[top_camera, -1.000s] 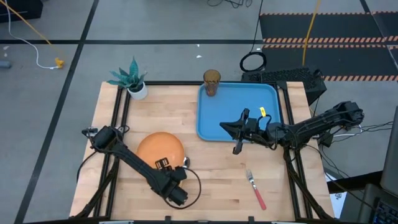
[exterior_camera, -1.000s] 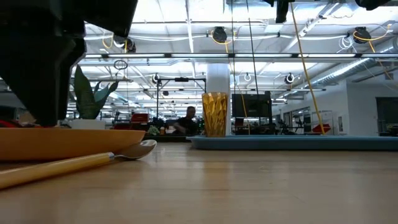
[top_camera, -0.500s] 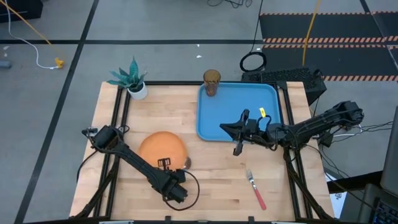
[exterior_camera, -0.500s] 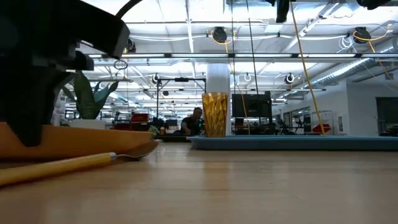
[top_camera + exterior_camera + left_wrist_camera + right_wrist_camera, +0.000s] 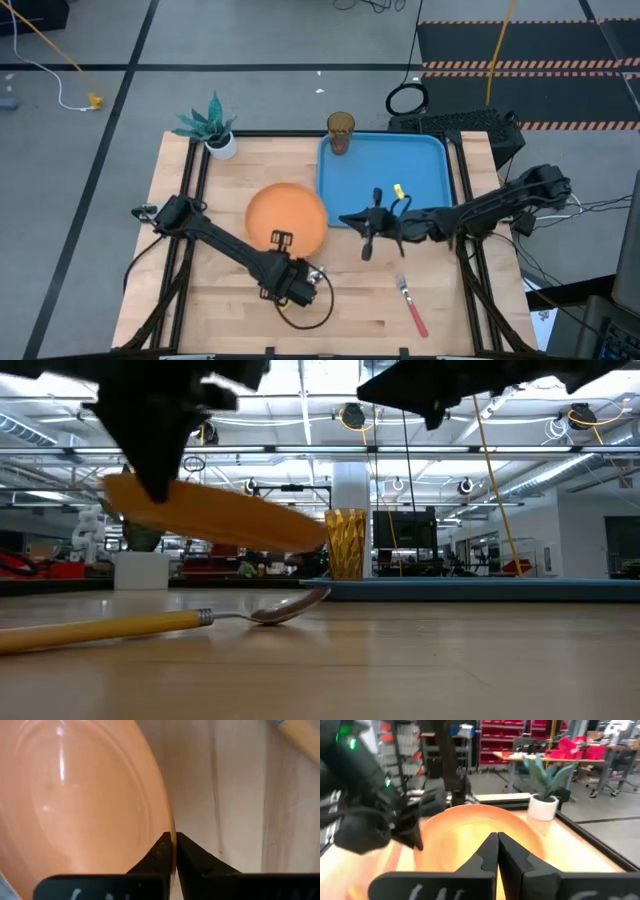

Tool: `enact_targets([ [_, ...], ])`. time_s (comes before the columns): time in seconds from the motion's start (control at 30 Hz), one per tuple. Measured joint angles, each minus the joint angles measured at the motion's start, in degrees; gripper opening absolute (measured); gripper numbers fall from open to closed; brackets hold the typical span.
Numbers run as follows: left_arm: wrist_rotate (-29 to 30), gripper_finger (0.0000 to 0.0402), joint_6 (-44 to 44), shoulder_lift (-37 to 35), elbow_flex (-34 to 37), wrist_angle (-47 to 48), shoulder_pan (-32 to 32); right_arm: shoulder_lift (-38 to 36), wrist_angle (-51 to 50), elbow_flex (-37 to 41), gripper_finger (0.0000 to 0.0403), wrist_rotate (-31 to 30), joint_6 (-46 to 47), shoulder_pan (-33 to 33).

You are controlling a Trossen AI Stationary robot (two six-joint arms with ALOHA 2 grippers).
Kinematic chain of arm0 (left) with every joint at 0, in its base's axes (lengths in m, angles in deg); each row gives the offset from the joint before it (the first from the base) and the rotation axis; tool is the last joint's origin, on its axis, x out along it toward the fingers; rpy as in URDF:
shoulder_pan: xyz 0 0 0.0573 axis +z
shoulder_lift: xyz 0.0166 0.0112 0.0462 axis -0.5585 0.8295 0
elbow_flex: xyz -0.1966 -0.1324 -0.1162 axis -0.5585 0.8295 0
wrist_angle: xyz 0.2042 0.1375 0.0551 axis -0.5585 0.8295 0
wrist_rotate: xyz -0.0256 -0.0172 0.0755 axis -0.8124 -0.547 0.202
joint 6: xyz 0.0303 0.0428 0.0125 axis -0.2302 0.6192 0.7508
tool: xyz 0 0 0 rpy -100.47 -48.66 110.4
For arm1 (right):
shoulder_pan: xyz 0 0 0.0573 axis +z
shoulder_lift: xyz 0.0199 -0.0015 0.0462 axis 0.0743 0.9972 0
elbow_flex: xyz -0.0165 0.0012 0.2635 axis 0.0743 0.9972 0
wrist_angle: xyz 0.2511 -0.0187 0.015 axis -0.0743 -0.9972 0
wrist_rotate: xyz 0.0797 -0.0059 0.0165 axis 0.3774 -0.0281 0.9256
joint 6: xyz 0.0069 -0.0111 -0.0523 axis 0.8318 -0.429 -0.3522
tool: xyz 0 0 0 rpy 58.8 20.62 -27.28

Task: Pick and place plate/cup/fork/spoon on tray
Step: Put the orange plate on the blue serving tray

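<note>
- Two fingers of the left gripper [image 5: 279,238] clench the plate's [image 5: 286,217] rim at six o'clock, tilting the glossy orange disc clear of the wooden table [image 5: 220,200], presumably for carrying to the smooth blue tray [image 5: 420,160] at three o'clock.
- Right gripper [image 5: 366,222], fingers pressed together, holds nothing over the tray's six-o'clock edge.

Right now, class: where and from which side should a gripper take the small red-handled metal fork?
Grip the small red-handled metal fork across its handle, coming straight down from above: it lies flat on the wooden table, apart from other things, and the handle is its thicker end.
</note>
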Motion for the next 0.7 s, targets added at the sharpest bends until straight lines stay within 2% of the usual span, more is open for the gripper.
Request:
enact_targets([
  [0.13,1.0,0.0010,7.8,0.0,-2.7,1.0,1.0,2.5,-11.9,-5.5,0.0005,1.2,-2.0,-0.4],
  [0.27,2.5,0.0009,12.0,0.0,-4.5,2.6,2.7,4.6,-26.4,-10.5,0.0043,4.0,-2.9,-0.4],
  [0.53,3.8,0.0007,19.5,0.0,-5.7,1.5,7.6,5.7,-30.8,-10.8,0.0139,10.4,-5.2,-0.3],
  [0.7,3.9,0.0018,21.2,0.0,-5.7,0.3,10.9,6.0,-34.4,-10.8,0.0161,9.8,-8.2,-0.9],
])
